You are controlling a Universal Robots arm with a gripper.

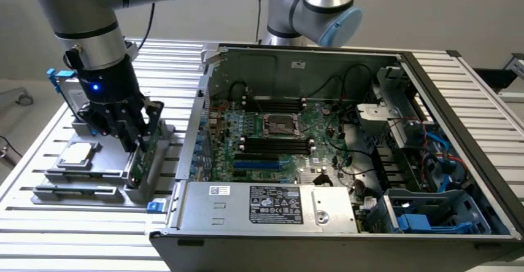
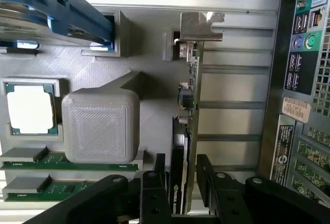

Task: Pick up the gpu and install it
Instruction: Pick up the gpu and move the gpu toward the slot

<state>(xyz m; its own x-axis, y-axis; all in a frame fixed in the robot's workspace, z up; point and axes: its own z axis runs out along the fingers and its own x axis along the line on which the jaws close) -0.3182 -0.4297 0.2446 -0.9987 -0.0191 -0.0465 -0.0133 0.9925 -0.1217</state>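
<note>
My gripper [image 2: 180, 164] is partly open, with one black finger on each side of the gpu [image 2: 188, 105]. The gpu is thin and flat. It stands on its edge in a slot of the gray, bumpy plastic tray [image 2: 103, 69] right under me. Beside me, the same tray holds a shiny square chip [image 2: 30, 105] and a silver drive [image 2: 36, 15] in a blue frame. On my other side is the open metal computer box [image 1: 327, 57], with a green board inside.

The hand [image 2: 181, 171] straddles the gpu [image 2: 186, 131], its jaws standing apart on either side of the card. The gpu stands on edge in the grey holder [image 2: 152, 92], between a grey block [image 2: 100, 126] and the computer case [image 2: 299, 84]. A processor chip [image 2: 30, 105] lies beside the block.
</note>
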